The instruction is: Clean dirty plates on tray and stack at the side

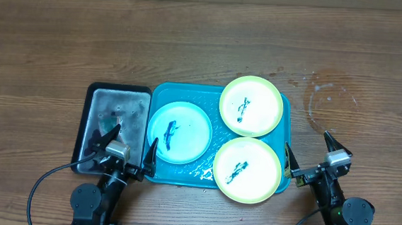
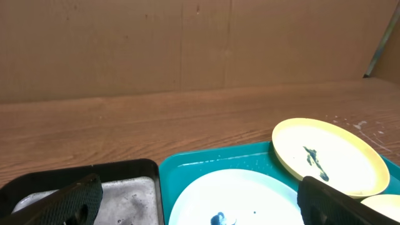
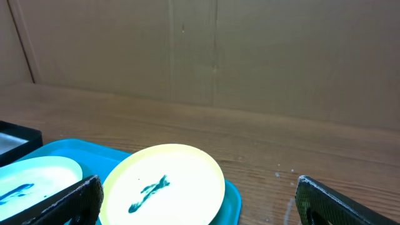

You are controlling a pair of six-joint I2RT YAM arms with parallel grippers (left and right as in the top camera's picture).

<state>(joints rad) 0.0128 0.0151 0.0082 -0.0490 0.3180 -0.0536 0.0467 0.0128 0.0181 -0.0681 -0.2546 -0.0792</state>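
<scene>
The turquoise tray point(image 1: 212, 137) holds three plates, each with a dark smear. The light blue plate point(image 1: 179, 131) lies at its left, one yellow-green plate point(image 1: 251, 106) at the back right, another yellow-green plate point(image 1: 247, 170) at the front right. My left gripper point(image 1: 128, 146) is open and empty, at the near edge between the black tray and the blue plate point(image 2: 231, 200). My right gripper point(image 1: 310, 154) is open and empty, just right of the tray's near right corner. The back yellow-green plate shows in both wrist views point(image 2: 328, 156) point(image 3: 164, 184).
A smaller black tray point(image 1: 113, 124) with a wet grey floor lies against the turquoise tray's left side, also in the left wrist view point(image 2: 125, 181). A wet ring mark point(image 1: 333, 100) is on the wood table right of the tray.
</scene>
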